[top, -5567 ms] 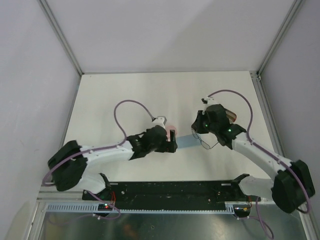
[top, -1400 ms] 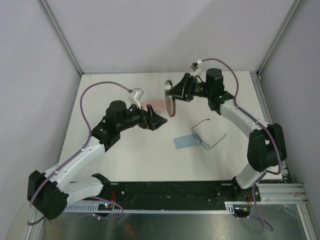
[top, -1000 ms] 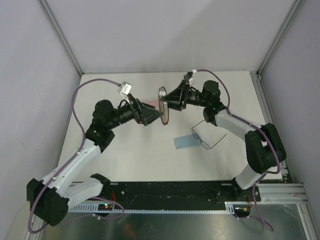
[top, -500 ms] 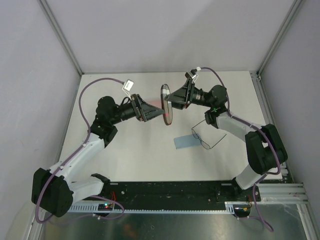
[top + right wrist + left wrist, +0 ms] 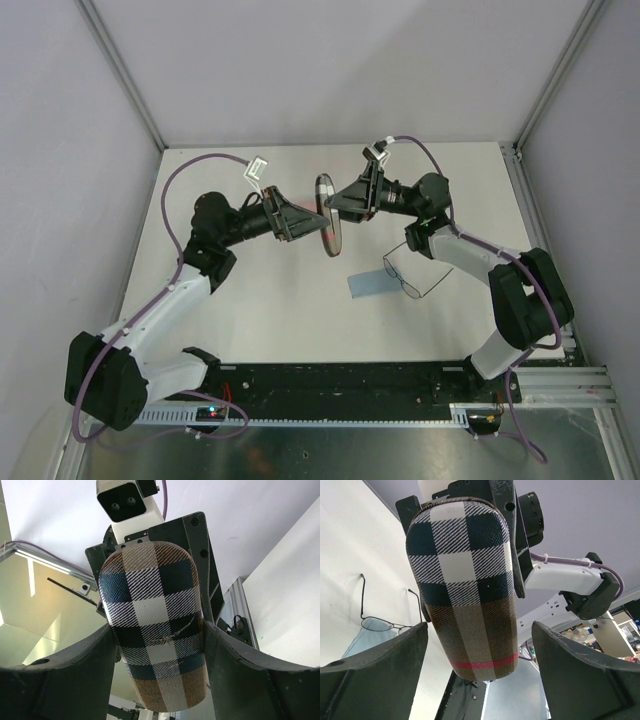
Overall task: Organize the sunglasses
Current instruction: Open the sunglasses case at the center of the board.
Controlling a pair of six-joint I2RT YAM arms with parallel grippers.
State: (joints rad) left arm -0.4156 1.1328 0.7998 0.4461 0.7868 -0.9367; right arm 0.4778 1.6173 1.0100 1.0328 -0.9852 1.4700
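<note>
A black-and-white checkered case (image 5: pixel 327 215) hangs on end in the air over the middle of the table. My right gripper (image 5: pixel 336 203) is shut on it, both fingers pressed to its sides in the right wrist view (image 5: pixel 157 675). My left gripper (image 5: pixel 317 228) faces it from the other side, open. Its fingers (image 5: pixel 375 675) straddle the case (image 5: pixel 465 580) with a gap on each side. One pair of wire sunglasses (image 5: pixel 402 278) with clear lenses lies unfolded on the table right of centre, and shows low in the left wrist view (image 5: pixel 380 624).
A light blue cloth (image 5: pixel 368 284) lies flat under the left lens of the sunglasses. A black rail (image 5: pixel 340 385) with the arm bases runs along the near table edge. Grey walls with metal posts (image 5: pixel 120 75) close in the sides and back.
My left gripper has come in toward the case and now has it between its fingers, which have narrowed a little. The right arm has carried the case slightly left and turned it.
</note>
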